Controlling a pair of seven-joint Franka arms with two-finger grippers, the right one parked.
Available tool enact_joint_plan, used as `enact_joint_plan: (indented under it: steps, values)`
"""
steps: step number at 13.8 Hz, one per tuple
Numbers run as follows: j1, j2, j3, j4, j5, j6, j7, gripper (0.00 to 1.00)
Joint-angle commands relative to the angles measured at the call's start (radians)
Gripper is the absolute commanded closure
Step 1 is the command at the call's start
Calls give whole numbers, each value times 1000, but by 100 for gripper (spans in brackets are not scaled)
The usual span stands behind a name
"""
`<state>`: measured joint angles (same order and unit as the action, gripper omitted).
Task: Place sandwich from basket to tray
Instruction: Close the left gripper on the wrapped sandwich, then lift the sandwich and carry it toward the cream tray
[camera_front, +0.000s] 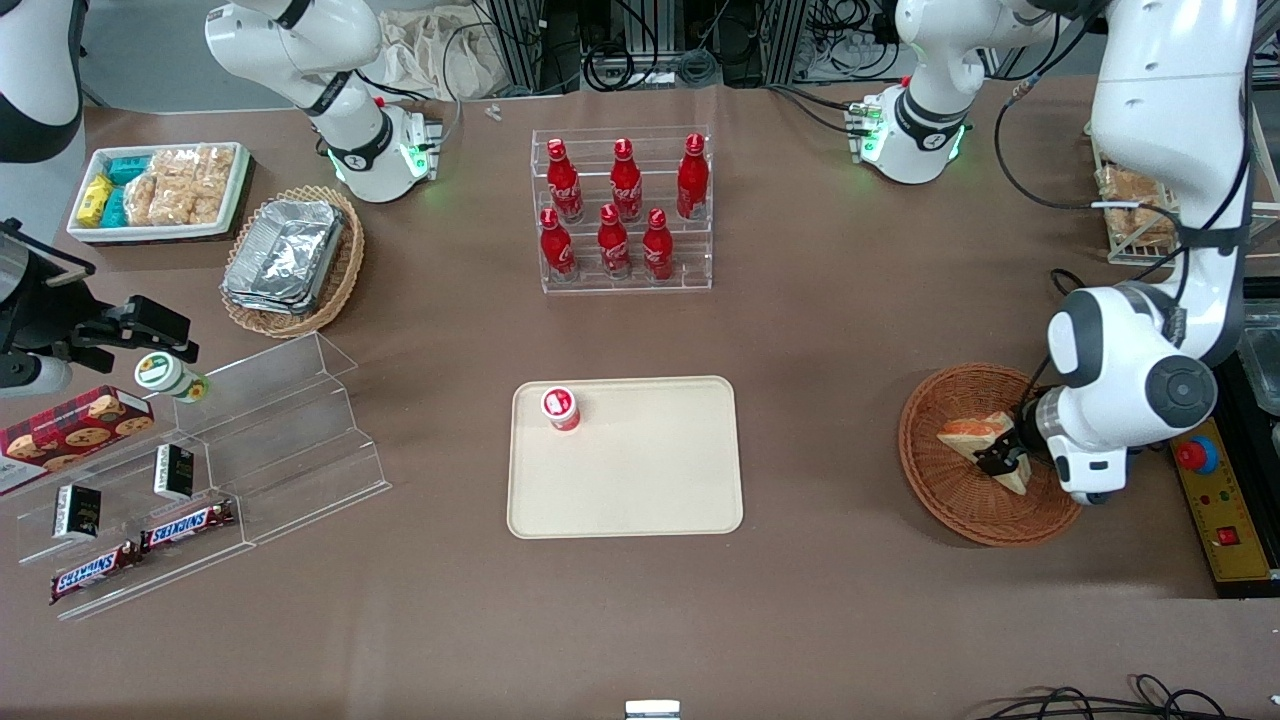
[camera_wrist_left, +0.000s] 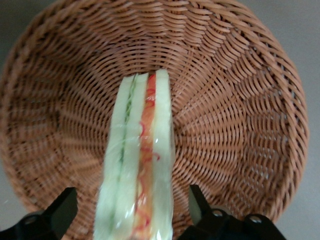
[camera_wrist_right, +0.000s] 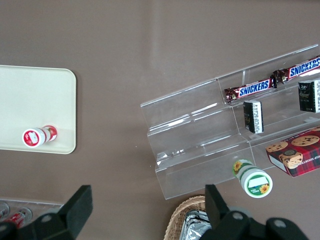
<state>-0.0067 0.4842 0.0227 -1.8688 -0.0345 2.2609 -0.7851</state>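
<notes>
The sandwich (camera_front: 972, 432), a wrapped white wedge with orange-red and green filling, lies in the round reddish-brown basket (camera_front: 950, 505) toward the working arm's end of the table. My left gripper (camera_front: 1000, 462) is above the basket and open. In the left wrist view its black fingers (camera_wrist_left: 195, 197) stand either side of the sandwich (camera_wrist_left: 140, 160) with a gap on each side, the basket (camera_wrist_left: 240, 100) beneath. The cream tray (camera_front: 640, 480) lies mid-table and also shows in the right wrist view (camera_wrist_right: 30, 100).
A small red-capped bottle (camera_front: 561, 408) stands on the tray's corner. A clear rack of red cola bottles (camera_front: 622, 215) stands farther from the camera than the tray. A yellow control box with a red button (camera_front: 1205, 480) lies beside the basket. A clear stepped shelf with snacks (camera_front: 260, 430) stands toward the parked arm's end.
</notes>
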Motion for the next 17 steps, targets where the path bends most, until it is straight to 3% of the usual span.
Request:
enact_joint_plan:
  steps: [1,2,3,7,10,12,14,17]
  values:
    - [1,-3,0,-18,15,42,-23,74]
    - [1,-7,0,-18,15,40,-22,95]
    - [1,-22,0,-16,15,31,-11,100]
    - [-7,-186,-6,54,27,-220,0,100]
    - [-35,-216,-65,176,36,-400,108,100]
    - [-39,-207,-130,259,41,-448,284,100]
    - [-51,-185,-214,276,51,-443,322,100]
    - [-137,-130,-259,339,47,-432,330,96]
